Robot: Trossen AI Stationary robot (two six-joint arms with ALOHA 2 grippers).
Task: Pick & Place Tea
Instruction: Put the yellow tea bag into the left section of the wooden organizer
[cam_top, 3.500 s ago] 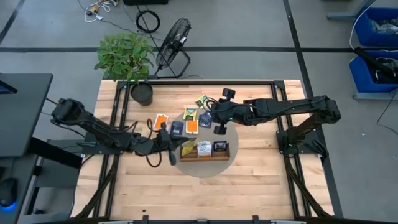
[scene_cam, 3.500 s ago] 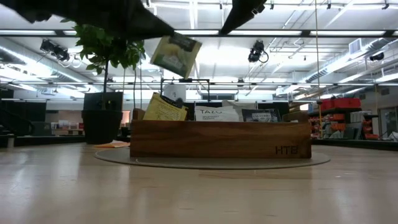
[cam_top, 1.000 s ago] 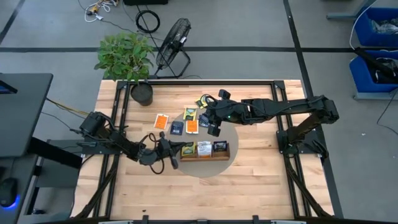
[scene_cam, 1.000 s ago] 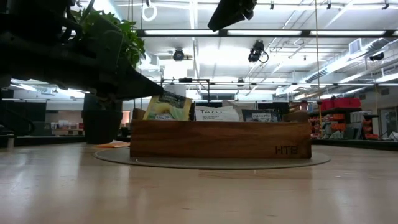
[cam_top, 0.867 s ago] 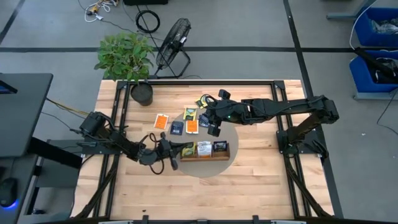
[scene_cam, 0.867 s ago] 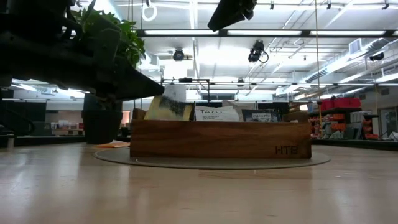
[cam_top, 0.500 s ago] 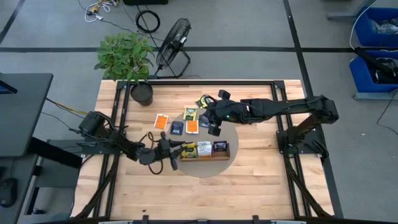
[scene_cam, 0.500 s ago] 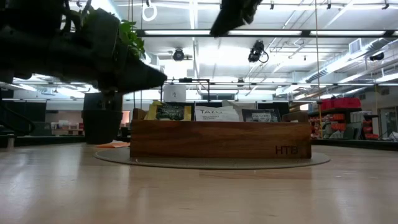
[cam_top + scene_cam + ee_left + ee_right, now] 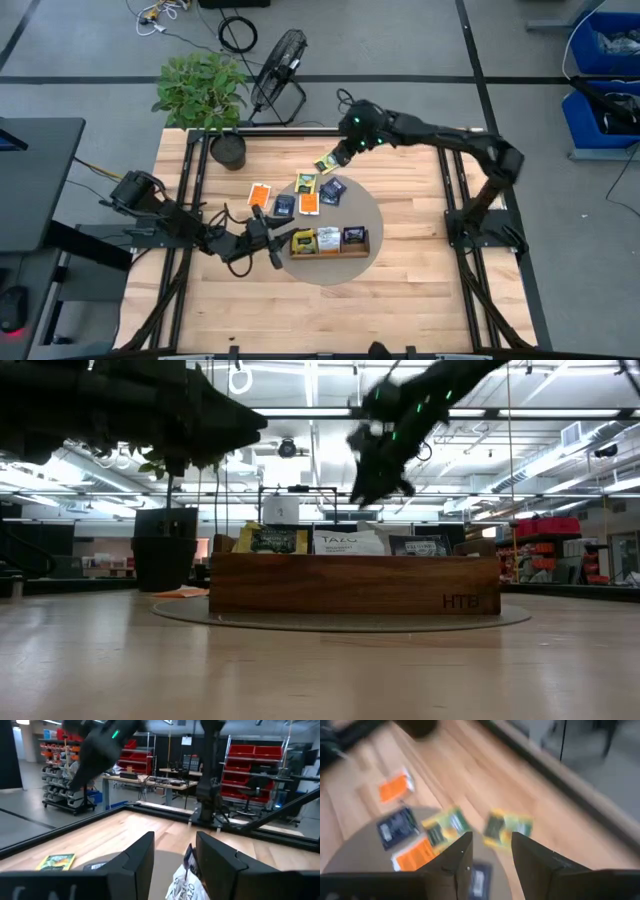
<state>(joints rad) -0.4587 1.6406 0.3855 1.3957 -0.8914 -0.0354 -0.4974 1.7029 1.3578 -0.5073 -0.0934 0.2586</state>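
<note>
Small flat square tea-bag packets, some standing in the long brown wooden three-compartment tray [image 9: 330,252], the rest lying loose behind it.

Three packets stand upright in the tray, one per compartment: a yellow packet [image 9: 303,241], a white packet [image 9: 328,239] and a dark packet [image 9: 352,237]. Flat on the desk lie an orange-and-white packet [image 9: 260,195], a dark blue packet [image 9: 285,206], an orange packet [image 9: 309,203], a yellow-green packet [image 9: 306,184], another dark blue packet [image 9: 333,190] and, farthest back, a yellow-and-green packet [image 9: 326,165].

Three packets [image 9: 327,238] stand in the tray [image 9: 330,251]; six packets [image 9: 300,190] lie behind it; the plant [image 9: 203,90] stands far left.
</note>
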